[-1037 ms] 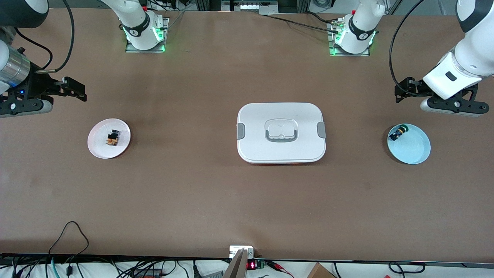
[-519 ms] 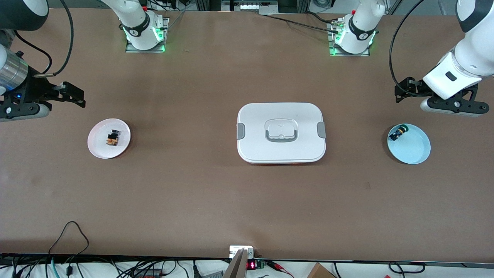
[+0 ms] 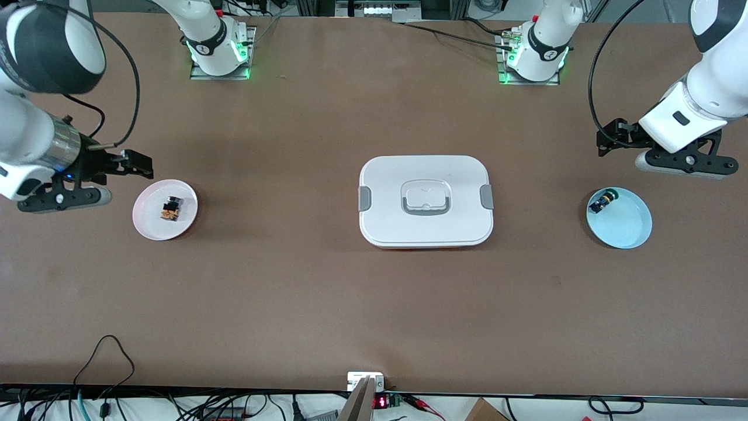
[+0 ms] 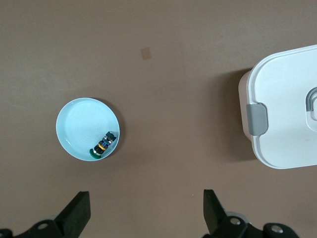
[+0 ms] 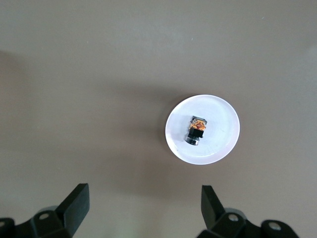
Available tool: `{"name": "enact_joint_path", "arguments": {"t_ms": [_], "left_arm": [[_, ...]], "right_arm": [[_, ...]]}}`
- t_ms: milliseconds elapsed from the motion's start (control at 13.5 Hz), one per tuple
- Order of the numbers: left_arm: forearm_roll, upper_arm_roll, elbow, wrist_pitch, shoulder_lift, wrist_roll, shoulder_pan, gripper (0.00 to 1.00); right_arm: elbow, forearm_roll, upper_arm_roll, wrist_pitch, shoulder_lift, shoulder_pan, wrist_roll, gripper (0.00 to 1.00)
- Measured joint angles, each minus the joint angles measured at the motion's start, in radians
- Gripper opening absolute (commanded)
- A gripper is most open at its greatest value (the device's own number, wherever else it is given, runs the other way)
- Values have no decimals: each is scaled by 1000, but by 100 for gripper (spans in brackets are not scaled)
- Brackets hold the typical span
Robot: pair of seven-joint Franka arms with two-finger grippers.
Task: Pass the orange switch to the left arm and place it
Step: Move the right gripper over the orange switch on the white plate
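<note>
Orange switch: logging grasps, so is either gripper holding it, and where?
Neither. The orange switch lies on the pink plate; both grippers are open and empty.

The right arm (image 3: 35,88) reaches out from its base and bends down at the right arm's end of the table, its silver wrist tipped low and the right gripper (image 5: 141,210) hanging in the air with fingers (image 5: 77,206) spread wide, nothing between them. At the other end the left arm (image 3: 710,70) waits, elbow high, the left gripper (image 4: 143,213) also gaping and empty.
</note>
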Motion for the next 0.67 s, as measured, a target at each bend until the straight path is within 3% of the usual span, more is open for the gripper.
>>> {"name": "enact_joint_path", "arguments": {"t_ms": [667], "left_arm": [[0, 0, 19, 0, 12, 0, 0, 100]], "right_arm": [[-7, 0, 2, -43, 33, 16, -249, 100]]}}
